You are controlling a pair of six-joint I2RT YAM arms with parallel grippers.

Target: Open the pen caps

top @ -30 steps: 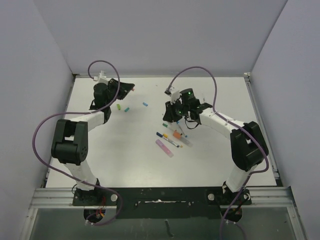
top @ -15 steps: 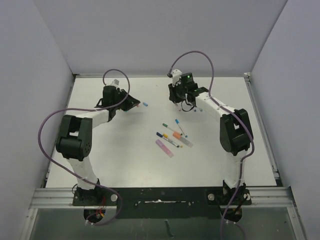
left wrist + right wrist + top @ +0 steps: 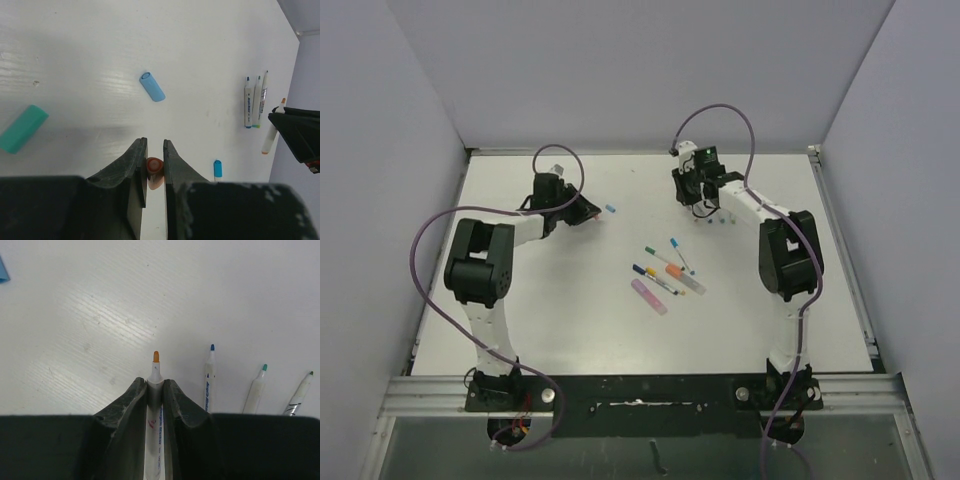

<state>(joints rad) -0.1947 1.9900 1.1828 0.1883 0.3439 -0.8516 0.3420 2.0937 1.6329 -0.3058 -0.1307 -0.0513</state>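
My left gripper is shut on a small orange-red pen cap, held end-on just above the table. Ahead of it lie a light-blue cap and, to the left, a teal cap. A pale pen body with an orange tip is held lengthwise in my shut right gripper, low over the table. In the top view both grippers are at the back of the table, the left beside the blue cap, the right further right.
Three uncapped pens lie side by side just right of my right gripper. Several capped pens, among them a pink one, lie mid-table. Another blue-capped pen lies right of my left fingers. Grey walls enclose the table.
My right gripper has left the pen cluster and moved to the back of the table with the pen. My left gripper has moved down, now beside the light-blue cap.
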